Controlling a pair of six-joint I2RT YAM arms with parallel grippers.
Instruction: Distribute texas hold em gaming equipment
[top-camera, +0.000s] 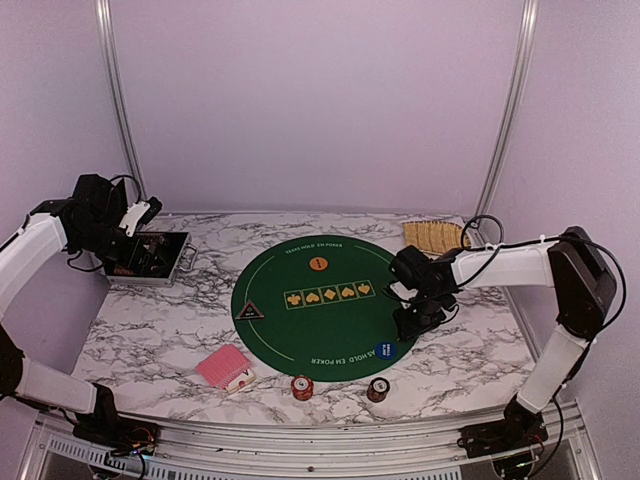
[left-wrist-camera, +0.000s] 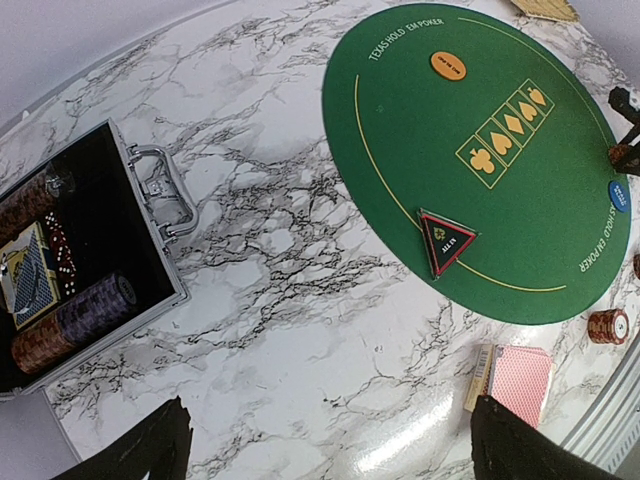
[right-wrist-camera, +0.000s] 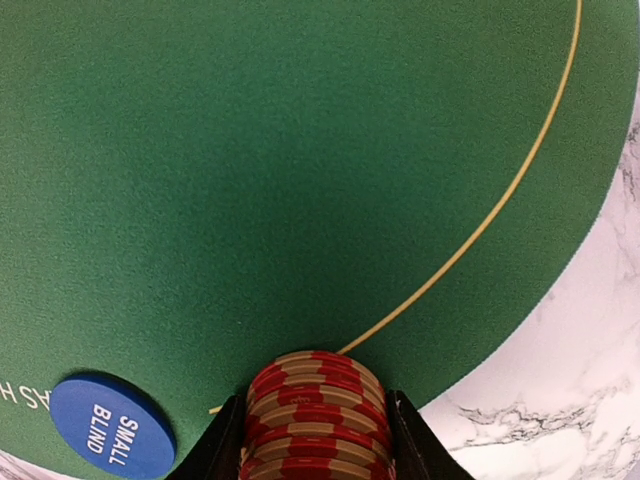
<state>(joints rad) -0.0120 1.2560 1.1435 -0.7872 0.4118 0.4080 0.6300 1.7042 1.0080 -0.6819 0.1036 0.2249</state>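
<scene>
Right gripper (top-camera: 418, 320): I grip a red-and-tan chip stack (right-wrist-camera: 316, 400) at green round mat's (top-camera: 300, 340) right edge.
Left gripper (left-wrist-camera: 330, 450): wide, far left by open metal case (left-wrist-camera: 152, 225).

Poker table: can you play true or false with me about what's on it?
1. The right gripper holds a chip stack. True.
2. The blue button lies off the mat. False: it lies on the mat, near its edge.
3. The left gripper is open and empty. True.
4. The red cards are on the mat. False: they lie on the table beside it.
</scene>
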